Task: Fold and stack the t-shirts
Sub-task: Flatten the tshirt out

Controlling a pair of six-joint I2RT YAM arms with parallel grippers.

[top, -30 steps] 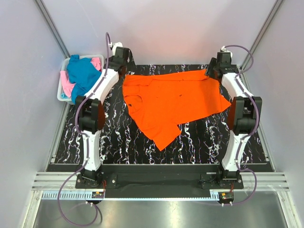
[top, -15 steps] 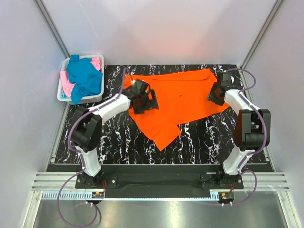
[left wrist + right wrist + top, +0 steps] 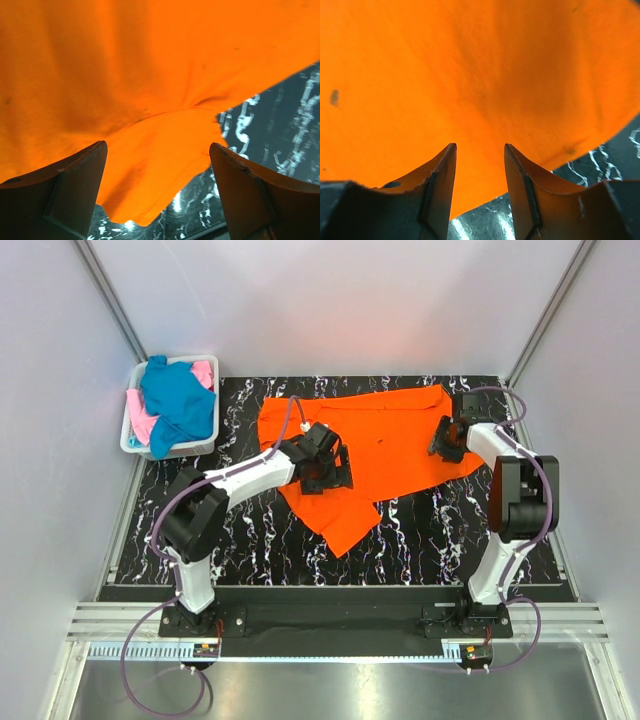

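From the near edge, my left arm (image 3: 240, 478) runs low across the black marbled counter (image 3: 250, 530), angled forward and to the right. Its wrist is over the near left part of the orange t-shirt (image 3: 390, 435). The left fingers (image 3: 75, 180) are spread wide with nothing between them. In the wrist view they straddle a puckered seam where a flap of the shirt meets its body, with bare counter showing past the hem. I cannot tell whether the tips touch the cloth.

My right arm (image 3: 520, 490) stands folded upright on the right side, its wrist turned in to the shirt's right edge. The right fingers (image 3: 440, 190) are roughly half apart, leaving a narrow gap. Flat orange cloth lies below them and none is pinched.

The orange t-shirt lies spread on the far half of the counter, with one flap pointing toward me.

Farther off, beside the counter's far left corner, the white basket (image 3: 128, 440) holds the teal-blue t-shirt (image 3: 175, 400) heaped over the pink t-shirt (image 3: 205, 372).
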